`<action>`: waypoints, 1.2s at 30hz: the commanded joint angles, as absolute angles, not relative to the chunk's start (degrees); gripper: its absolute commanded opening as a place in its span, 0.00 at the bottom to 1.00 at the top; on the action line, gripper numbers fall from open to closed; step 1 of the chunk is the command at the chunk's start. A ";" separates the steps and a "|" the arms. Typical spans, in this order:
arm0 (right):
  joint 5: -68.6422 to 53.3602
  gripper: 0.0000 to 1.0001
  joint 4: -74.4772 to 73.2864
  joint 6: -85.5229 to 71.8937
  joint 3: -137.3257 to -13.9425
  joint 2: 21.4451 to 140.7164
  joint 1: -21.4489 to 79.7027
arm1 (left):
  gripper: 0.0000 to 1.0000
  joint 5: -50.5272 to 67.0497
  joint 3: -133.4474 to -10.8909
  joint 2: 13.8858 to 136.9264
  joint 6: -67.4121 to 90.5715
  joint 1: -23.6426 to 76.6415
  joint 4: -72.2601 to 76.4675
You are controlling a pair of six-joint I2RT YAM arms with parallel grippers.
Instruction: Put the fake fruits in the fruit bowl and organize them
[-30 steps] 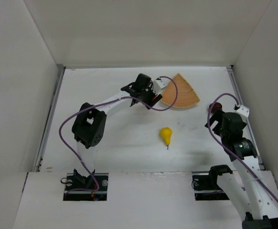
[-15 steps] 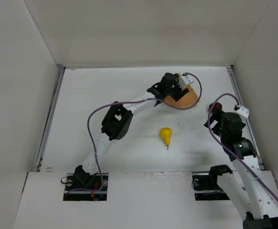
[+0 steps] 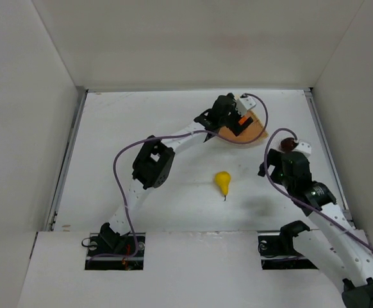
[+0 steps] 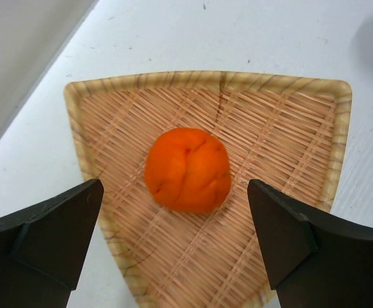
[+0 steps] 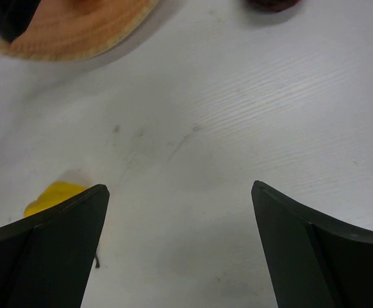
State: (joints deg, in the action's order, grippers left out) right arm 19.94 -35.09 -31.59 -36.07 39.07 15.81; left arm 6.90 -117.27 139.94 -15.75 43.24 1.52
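Orange fruit (image 4: 188, 170) lies at the centre of the woven fruit bowl (image 4: 289, 128), with the left gripper (image 4: 174, 192) spread wide either side of it, not touching. Right gripper (image 5: 179, 187), likewise wide and empty, should centre over the yellow pear (image 5: 52, 196) at the lower left of its wrist view and close across the belly, not the stem.

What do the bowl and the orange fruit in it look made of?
The fruit bowl looks like woven bamboo or cane strips, matte tan, with a streaked rim. The orange fruit looks like matte plastic or foam: uniform colour, soft creases, no gloss.
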 commanded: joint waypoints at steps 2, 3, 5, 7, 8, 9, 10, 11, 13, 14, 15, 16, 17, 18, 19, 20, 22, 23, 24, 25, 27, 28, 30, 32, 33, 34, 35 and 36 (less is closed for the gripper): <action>15.39 1.00 -27.70 -28.74 -36.83 40.77 27.34 | 1.00 3.09 -113.40 125.88 -14.07 41.01 2.91; 14.34 1.00 -26.73 -28.83 -36.74 42.43 30.94 | 1.00 2.12 -111.64 123.77 -13.71 39.96 2.38; 12.49 1.00 -24.27 -29.09 -36.48 47.00 38.41 | 1.00 0.36 -107.95 119.90 -12.75 37.41 0.62; 11.61 1.00 -22.16 -28.83 -36.56 52.79 44.49 | 1.00 -0.70 -104.52 116.56 -11.61 34.51 -2.62; 11.34 1.00 -21.45 -28.48 -37.17 56.04 46.69 | 1.00 -0.88 -102.76 115.06 -10.73 32.93 -4.46; 10.99 1.00 -20.75 -28.13 -37.87 59.21 48.37 | 1.00 -0.79 -100.92 113.48 -9.85 31.35 -6.40; 10.64 1.00 -19.96 -27.60 -38.66 62.54 49.34 | 1.00 -0.53 -99.07 112.07 -8.89 29.85 -8.07; 10.46 1.00 -18.99 -27.51 -39.45 65.54 49.52 | 1.00 -0.44 -96.96 110.76 -8.18 28.45 -9.65; 10.46 1.00 -17.15 -27.42 -40.95 70.73 49.26 | 1.00 -0.44 -93.09 108.38 -7.56 26.07 -12.03; 10.98 1.00 -16.70 -27.33 -41.65 72.93 48.65 | 1.00 -0.70 -91.25 107.24 -7.65 25.01 -12.82; 11.33 1.00 -16.44 -27.33 -42.36 74.95 47.86 | 1.00 -0.88 -89.40 106.18 -7.91 24.13 -13.35; 11.51 1.00 -16.26 -27.33 -43.06 76.80 46.90 | 1.00 -0.88 -87.64 105.13 -7.91 23.17 -13.71; 11.69 1.00 -16.09 -27.25 -43.76 78.38 46.10 | 1.00 -0.88 -86.15 104.07 -7.56 22.29 -13.88; 11.34 1.00 -15.74 -26.99 -44.29 79.88 45.31 | 1.00 -0.88 -84.83 103.19 -7.38 21.41 -13.97; 10.99 1.00 -15.47 -26.72 -44.73 80.85 44.78 | 1.00 -0.97 -83.68 102.49 -6.95 20.62 -14.06; 10.73 0.93 -15.03 -26.28 -45.35 81.99 44.26 | 1.00 -1.05 -82.89 101.96 -6.60 19.91 -14.24; 10.46 0.74 -14.33 -25.67 -45.96 83.31 44.08 | 1.00 -1.05 -81.83 101.25 -5.63 18.77 -14.76; 10.37 0.66 -13.98 -25.14 -46.23 83.84 44.08 | 1.00 -1.05 -81.22 100.99 -5.02 18.15 -15.03; 10.11 0.61 -13.80 -24.79 -46.58 84.46 44.25 | 1.00 -1.05 -80.69 100.81 -4.40 17.63 -15.20; 9.85 0.55 -13.80 -24.35 -46.76 85.07 44.25 | 1.00 -1.05 -80.07 100.55 -3.87 17.19 -15.29; 9.76 0.41 -13.97 -24.00 -47.02 85.78 44.25 | 1.00 -1.05 -79.11 100.28 -3.08 16.31 -15.29; 9.76 0.31 -14.15 -23.91 -47.20 85.96 44.25 | 1.00 -1.05 -78.84 100.20 -2.73 15.87 -15.38; 10.19 0.15 -14.68 -23.12 -47.72 85.35 44.25 | 1.00 -1.05 -78.40 99.85 -1.94 14.99 -15.38; 10.55 0.07 -15.64 -21.98 -49.04 84.20 44.08 | 1.00 -1.05 -78.05 99.41 -1.23 14.11 -15.38; 10.72 0.06 -16.34 -21.28 -50.35 83.59 43.73 | 1.00 -1.05 -77.87 99.06 -0.97 13.58 -15.38; 10.98 0.05 -16.96 -20.05 -52.28 82.80 42.77 | 1.00 -1.05 -77.61 98.79 -0.62 12.97 -15.29; 11.07 0.04 -17.31 -19.17 -53.69 82.53 42.15 | 1.00 -1.05 -77.35 98.53 -0.27 12.35 -15.12; 11.16 0.04 -17.75 -18.03 -55.79 82.36 41.18 | 1.00 -1.05 -77.00 98.35 0.08 11.74 -15.03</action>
